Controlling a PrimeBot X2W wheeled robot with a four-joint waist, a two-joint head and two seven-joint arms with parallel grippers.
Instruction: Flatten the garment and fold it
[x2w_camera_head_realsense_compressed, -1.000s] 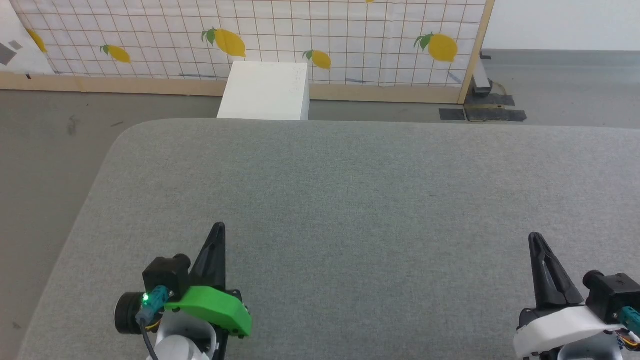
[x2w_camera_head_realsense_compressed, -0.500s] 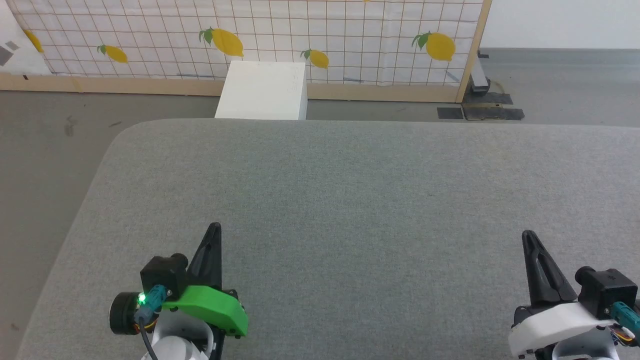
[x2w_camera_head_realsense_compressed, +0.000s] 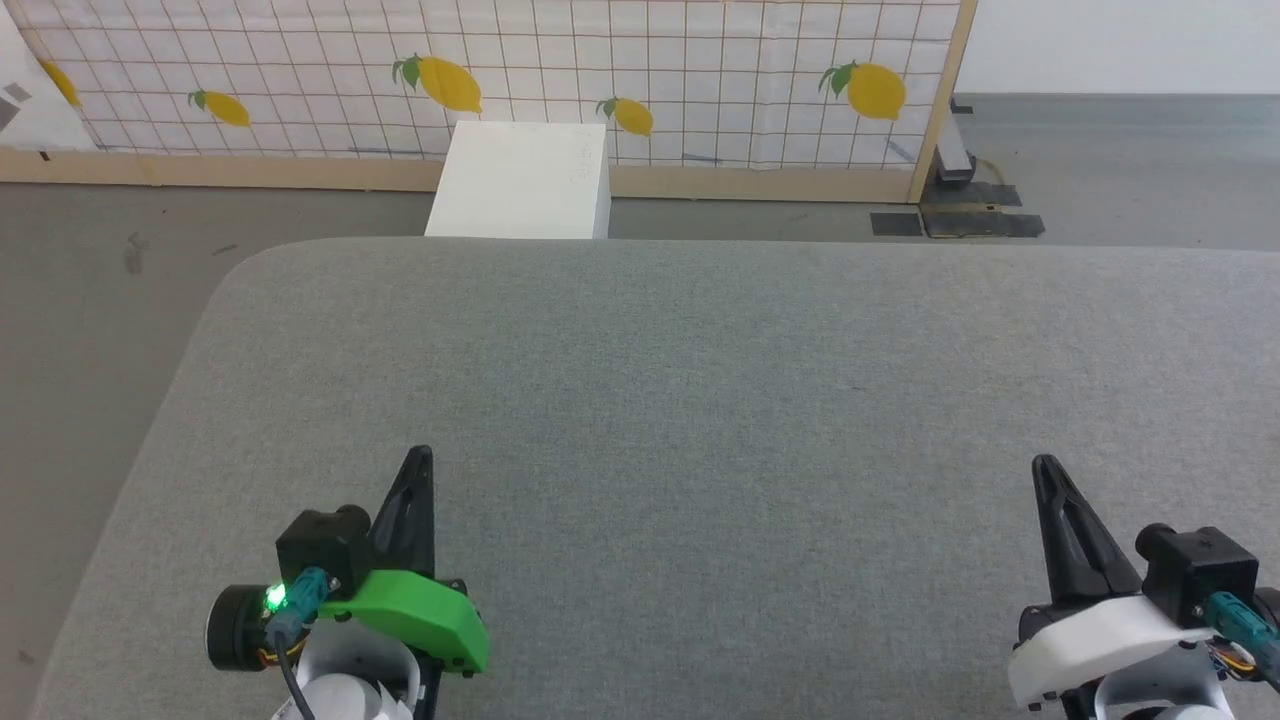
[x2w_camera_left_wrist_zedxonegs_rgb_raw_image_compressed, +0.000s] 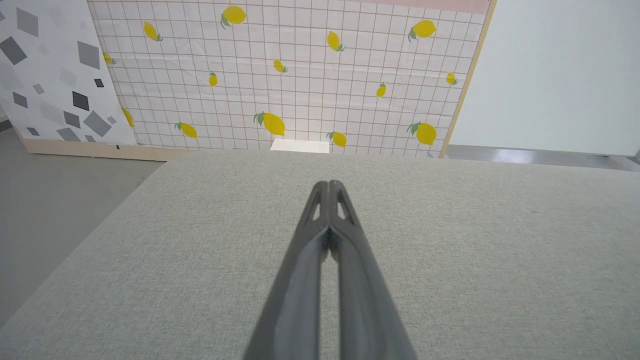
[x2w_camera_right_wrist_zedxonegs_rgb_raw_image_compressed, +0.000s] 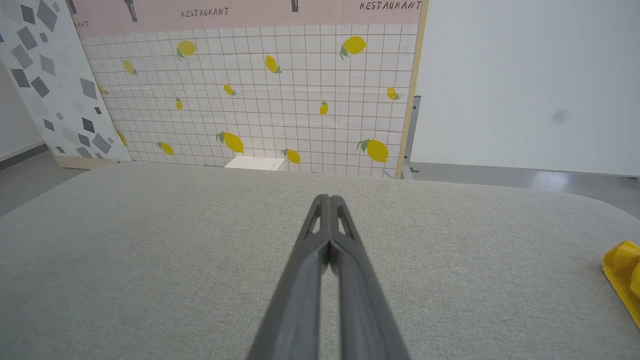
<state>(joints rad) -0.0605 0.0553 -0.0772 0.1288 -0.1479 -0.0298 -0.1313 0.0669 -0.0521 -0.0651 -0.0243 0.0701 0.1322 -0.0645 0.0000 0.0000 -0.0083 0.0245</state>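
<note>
1. The garment appears as a small piece of bright yellow cloth at the far right edge of the right wrist view, lying on the grey fabric-covered table near its rounded right-hand end
2. The right gripper hovers low over the table's near right part, its two dark fingers pressed together with nothing between them. They point toward the lemon-print screen beyond the far edge
3. The relation that matters: the yellow cloth lies off to the right of the right gripper's finger line, not ahead of it. Since that view lines up with the room much as the head view does, I judge the garment to be on the robot's right, well apart from the fingertips
4. The left gripper is likewise clenched and empty, over the near left part of the table and roughly in line with the white box on the floor beyond. It is clearly the farther of the two, so the right arm is the nearer one for a first reach
5. So little of the garment shows that its long axis, its print and how crumpled it is cannot be told
6. The coming move probably calls for a turn or sideways reach to the right, with the fingers parted before they meet the cloth
</note>
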